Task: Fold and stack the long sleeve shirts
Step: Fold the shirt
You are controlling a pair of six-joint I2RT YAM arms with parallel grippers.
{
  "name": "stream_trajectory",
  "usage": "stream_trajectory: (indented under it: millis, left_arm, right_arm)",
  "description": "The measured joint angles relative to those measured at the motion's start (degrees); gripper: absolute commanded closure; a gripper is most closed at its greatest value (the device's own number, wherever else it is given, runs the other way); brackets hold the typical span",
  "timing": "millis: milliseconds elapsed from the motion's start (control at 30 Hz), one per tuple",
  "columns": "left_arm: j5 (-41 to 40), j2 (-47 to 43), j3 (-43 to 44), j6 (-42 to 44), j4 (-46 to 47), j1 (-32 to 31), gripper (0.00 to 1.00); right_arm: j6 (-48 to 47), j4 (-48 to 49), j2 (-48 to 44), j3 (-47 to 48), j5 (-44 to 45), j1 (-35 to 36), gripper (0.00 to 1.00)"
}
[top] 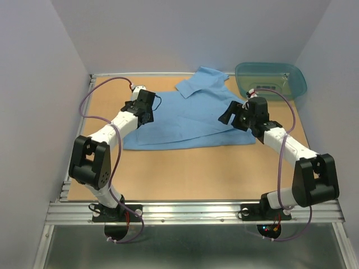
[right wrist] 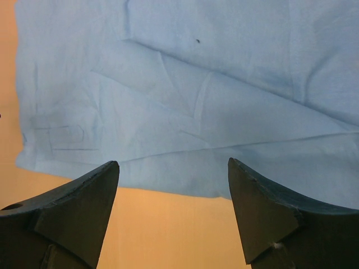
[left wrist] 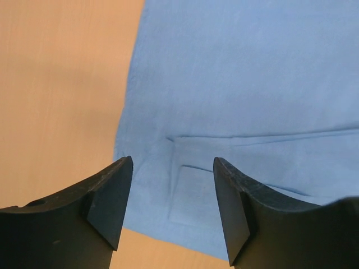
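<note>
One light blue long sleeve shirt (top: 185,120) lies spread flat on the wooden table, its collar (top: 197,84) toward the right. My left gripper (top: 148,112) hovers over the shirt's left edge, open and holding nothing. In the left wrist view the shirt (left wrist: 235,84) and a folded sleeve cuff (left wrist: 193,196) lie between and beyond the open left gripper (left wrist: 173,162). My right gripper (top: 227,116) hangs open over the shirt's right side. The right wrist view has the shirt (right wrist: 196,84) with its near edge just ahead of the empty right gripper (right wrist: 174,163).
A translucent teal tub (top: 271,78) stands at the back right corner, beside the shirt's collar end. Bare wooden table (top: 185,174) lies between the shirt and the arm bases. Grey walls close in the left, right and back.
</note>
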Motion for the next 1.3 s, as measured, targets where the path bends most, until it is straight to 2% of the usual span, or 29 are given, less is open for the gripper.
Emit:
stream_trajectory:
  millis: [133, 300, 567, 667, 900, 1033, 1133, 1300]
  left_arm:
    - [7.0, -5.1, -0.2, -1.6, 2.3, -2.0, 0.32]
    - [16.7, -10.2, -6.1, -4.9, 10.2, -4.0, 0.34]
    - [23.7, -3.4, -13.9, -9.8, 17.1, -1.1, 0.35]
    - [24.6, -0.3, -15.5, -12.0, 18.2, 1.1, 0.35]
    - [26.7, -0.2, -17.1, -15.6, 22.1, 4.2, 0.35]
    - [27.9, -1.0, -18.4, -16.9, 23.5, 5.2, 0.36]
    - [27.9, -1.8, -18.8, -16.9, 22.7, 5.5, 0.36]
    - [27.4, -3.5, -19.5, -16.3, 20.4, 5.8, 0.36]
  right_arm:
    - [4.2, 6.1, 3.6, 0.1, -3.6, 0.3, 0.17]
    - [12.2, 18.7, 11.7, 0.8, -8.6, 1.3, 0.17]
    - [21.4, 35.6, 23.5, 0.4, -10.4, 1.6, 0.17]
    - [23.0, 41.0, 25.2, -2.9, -10.1, 0.5, 0.17]
    - [26.3, 52.1, 24.9, -15.7, -12.0, -9.9, 0.17]
    - [25.3, 52.0, 22.2, -17.8, -12.8, -14.2, 0.17]
    - [23.1, 49.9, 19.8, -17.2, -13.1, -14.7, 0.16]
    - [19.9, 43.2, 18.8, -7.5, -13.7, -8.0, 0.16]
